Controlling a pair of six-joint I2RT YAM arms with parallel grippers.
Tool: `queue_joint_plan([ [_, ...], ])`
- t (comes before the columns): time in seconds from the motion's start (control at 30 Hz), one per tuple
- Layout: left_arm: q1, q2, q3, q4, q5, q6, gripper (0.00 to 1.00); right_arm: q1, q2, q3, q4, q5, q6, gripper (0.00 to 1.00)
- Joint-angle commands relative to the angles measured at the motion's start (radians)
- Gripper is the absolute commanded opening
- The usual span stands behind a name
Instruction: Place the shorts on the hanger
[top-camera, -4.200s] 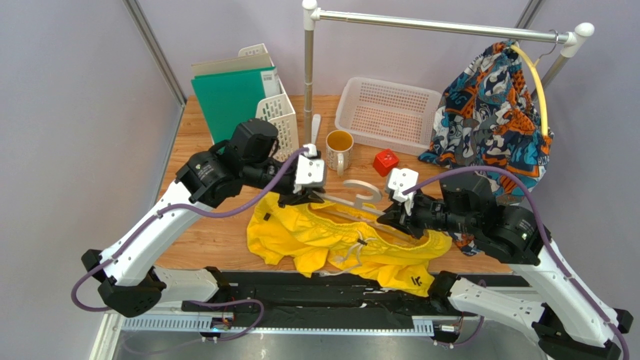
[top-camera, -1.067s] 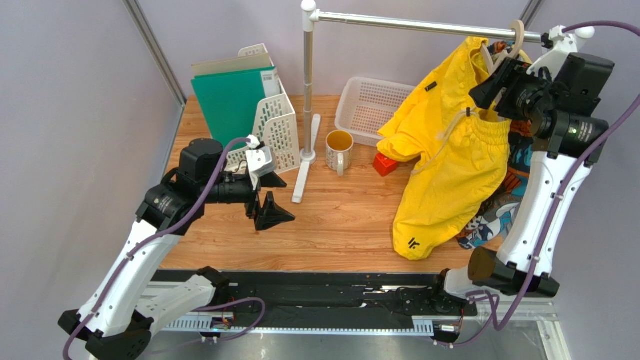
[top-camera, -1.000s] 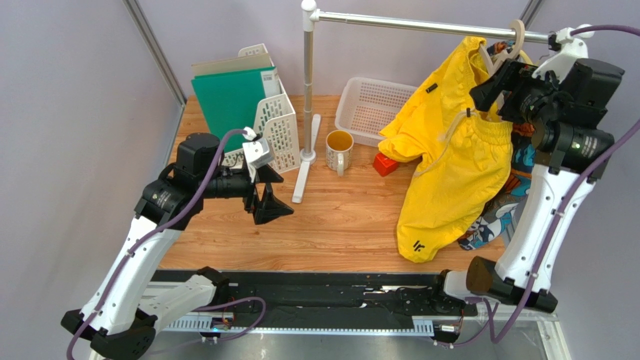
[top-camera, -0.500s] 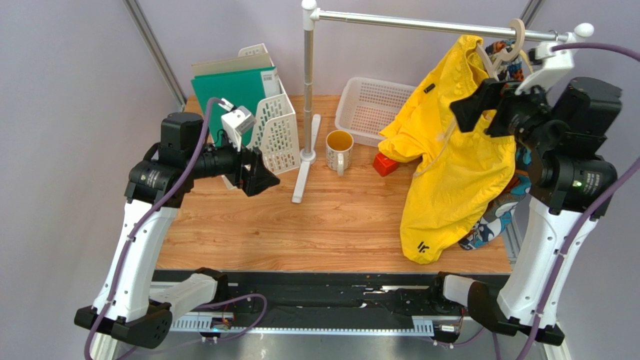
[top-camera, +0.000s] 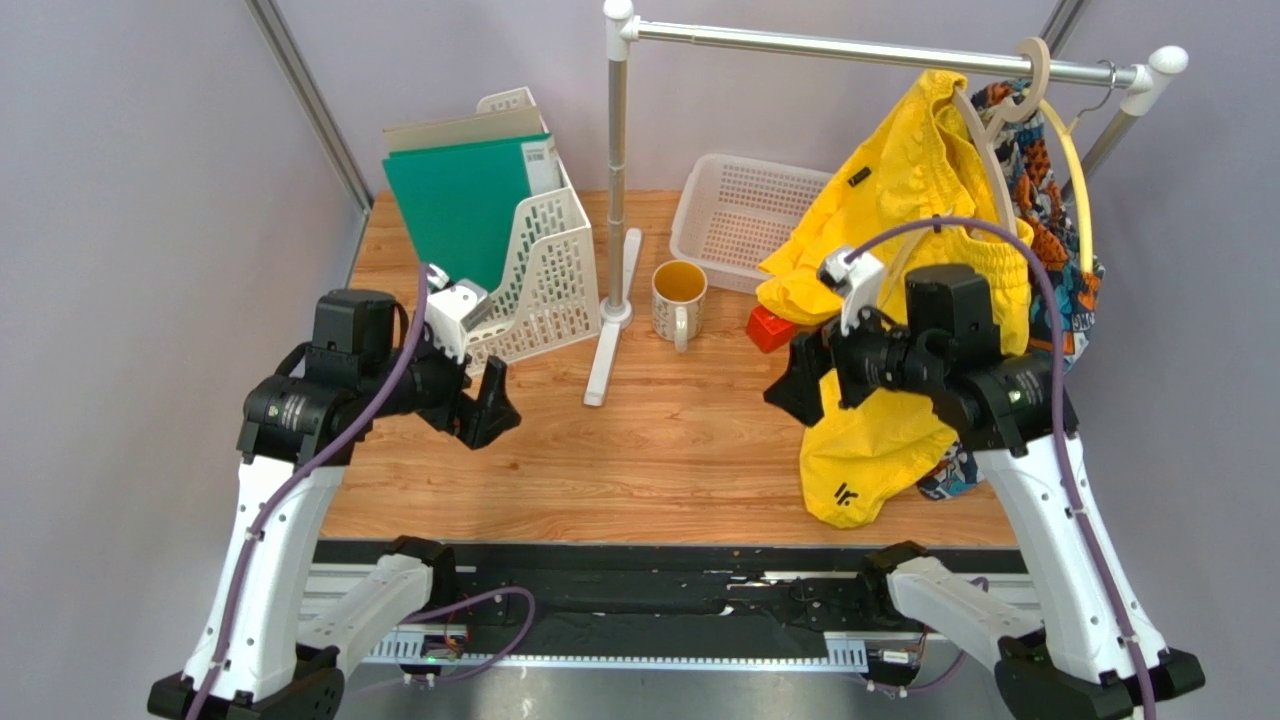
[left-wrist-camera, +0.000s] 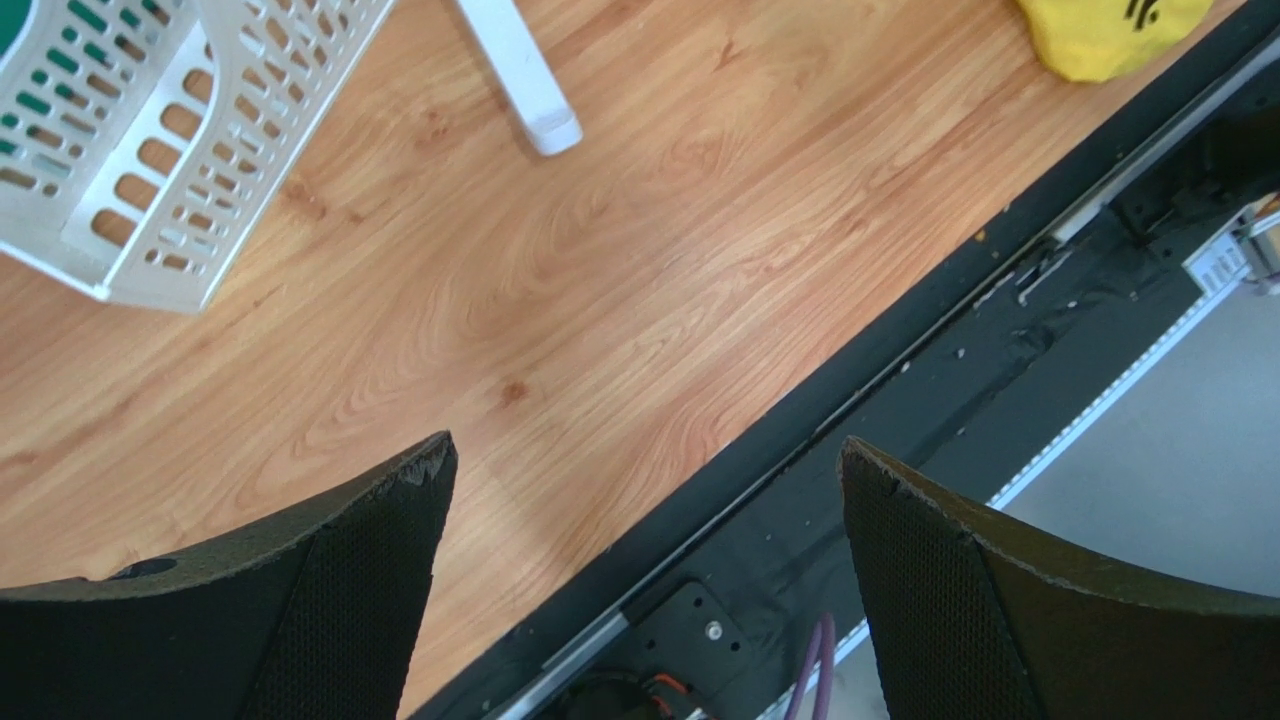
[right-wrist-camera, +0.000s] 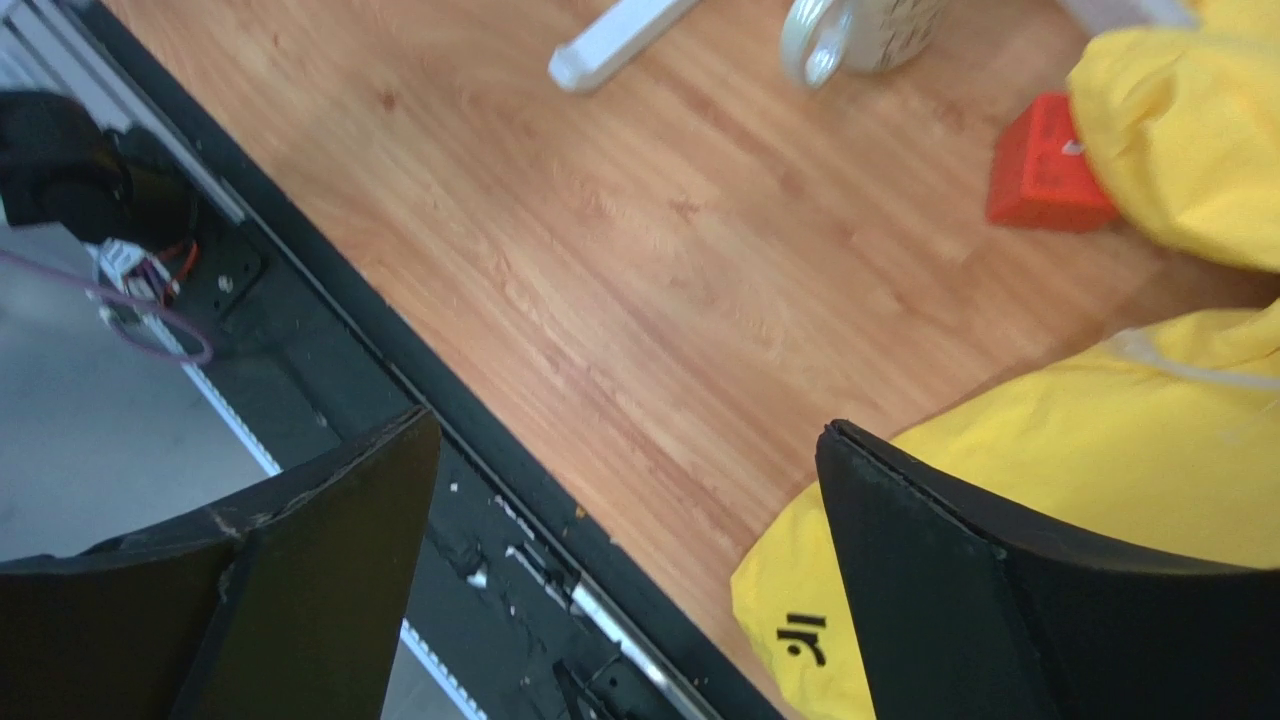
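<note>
The yellow shorts (top-camera: 902, 165) hang over the beige hanger (top-camera: 984, 143), whose hook sits on the rail (top-camera: 842, 50) at the back right. One leg with the black logo (top-camera: 846, 495) droops to the table. My right gripper (top-camera: 796, 387) hovers open just left of that leg, touching nothing. In the right wrist view the right gripper (right-wrist-camera: 628, 428) holds nothing, with the shorts (right-wrist-camera: 1082, 450) beside its right finger. My left gripper (top-camera: 489, 405) is open over the table's left front; in its wrist view the left gripper (left-wrist-camera: 643, 446) spans the table edge, and the shorts' hem (left-wrist-camera: 1104, 23) shows far off.
A patterned garment (top-camera: 1052, 195) on a thin yellow hanger (top-camera: 1074, 180) hangs behind the shorts. The rail's post (top-camera: 616, 165) stands mid-table, with a mug (top-camera: 678, 297), a red cube (top-camera: 769, 326) and a white basket (top-camera: 774, 218) nearby. A white file rack (top-camera: 526, 270) with green folders stands at left.
My right gripper has opened, let go at the hanger and pulled back from the rail to in front of the shorts. My left arm has pulled back toward the near left.
</note>
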Motion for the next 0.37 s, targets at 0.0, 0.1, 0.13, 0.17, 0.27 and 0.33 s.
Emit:
queue_joint_plan([
  [0.0,0.008,-0.068,-0.055,-0.025,-0.085,0.052,0.99,0.025,-0.132,-0.138,0.097,0.019,-0.043,0.98],
  [0.1,0.012,-0.084,-0.061,-0.021,-0.093,0.061,0.99,0.025,-0.192,-0.189,0.109,0.022,-0.047,0.98],
  [0.13,0.022,-0.082,-0.056,-0.024,-0.078,0.066,0.99,0.023,-0.203,-0.193,0.109,0.025,-0.053,0.98],
  [0.17,0.023,-0.075,-0.055,-0.03,-0.066,0.069,0.99,0.025,-0.221,-0.201,0.106,0.029,-0.056,0.98],
  [0.27,0.034,-0.072,-0.061,-0.015,-0.078,0.068,0.99,0.025,-0.247,-0.207,0.097,0.037,-0.063,0.98],
  [0.33,0.035,-0.079,-0.069,-0.001,-0.095,0.083,0.99,0.026,-0.261,-0.21,0.093,0.04,-0.066,0.98],
])
